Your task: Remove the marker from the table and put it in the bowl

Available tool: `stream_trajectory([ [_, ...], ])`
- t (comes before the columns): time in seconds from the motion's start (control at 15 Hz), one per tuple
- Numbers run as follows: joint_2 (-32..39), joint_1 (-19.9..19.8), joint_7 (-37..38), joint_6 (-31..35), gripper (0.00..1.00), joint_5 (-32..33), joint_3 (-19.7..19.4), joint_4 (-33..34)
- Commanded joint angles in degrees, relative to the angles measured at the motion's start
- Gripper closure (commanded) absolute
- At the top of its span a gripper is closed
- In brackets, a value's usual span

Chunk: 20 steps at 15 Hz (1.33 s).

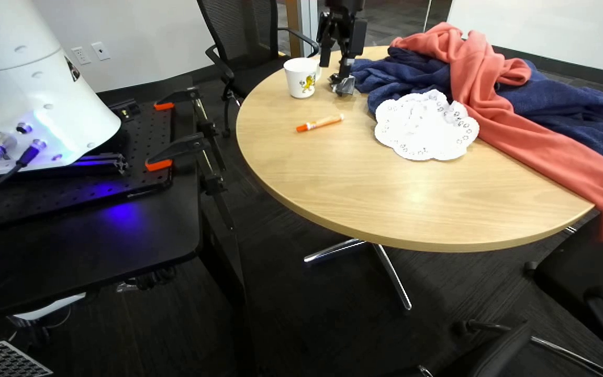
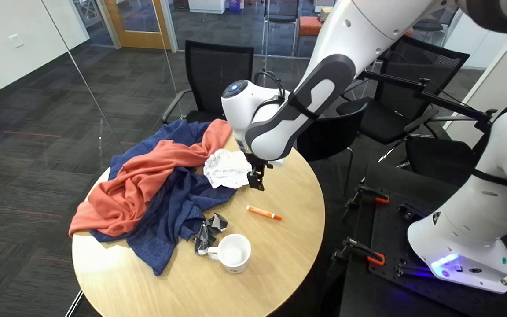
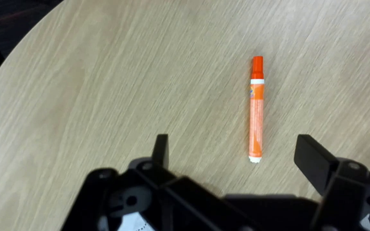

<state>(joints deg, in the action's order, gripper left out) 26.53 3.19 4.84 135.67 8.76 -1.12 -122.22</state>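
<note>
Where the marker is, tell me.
In the wrist view, the marker lies right of centre on the table; in an exterior view, it's in front of the mug, left of the white scalloped piece.

Your marker [image 3: 256,123] was orange, white-banded and white at one end; the table [image 1: 343,178] showed pale, streaked grain. You had a white cup [image 1: 297,78] marked in yellow, a white doily [image 1: 423,130] with flower-like patterning, coral cloth [image 1: 513,133] and navy cloth [image 1: 566,107].

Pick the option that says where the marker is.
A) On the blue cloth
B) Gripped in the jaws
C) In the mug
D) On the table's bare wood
D: both exterior views show the marker lying on the bare table, outside the mug and apart from the open jaws.
</note>
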Motion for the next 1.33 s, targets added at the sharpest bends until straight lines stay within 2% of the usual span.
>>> stream_trajectory([
  [0.0,3.14,1.34,2.22,-2.65,0.0,-0.68,-0.09,3.64],
  [0.07,2.05,0.75,0.33,-0.11,0.0,-0.35,-0.08,1.44],
  [0.47,3.29,1.21,1.08,-0.36,0.0,-0.38,-0.1,2.59],
  [1.27,10.67,1.09,0.6,1.28,0.0,-3.16,1.77,6.49],
])
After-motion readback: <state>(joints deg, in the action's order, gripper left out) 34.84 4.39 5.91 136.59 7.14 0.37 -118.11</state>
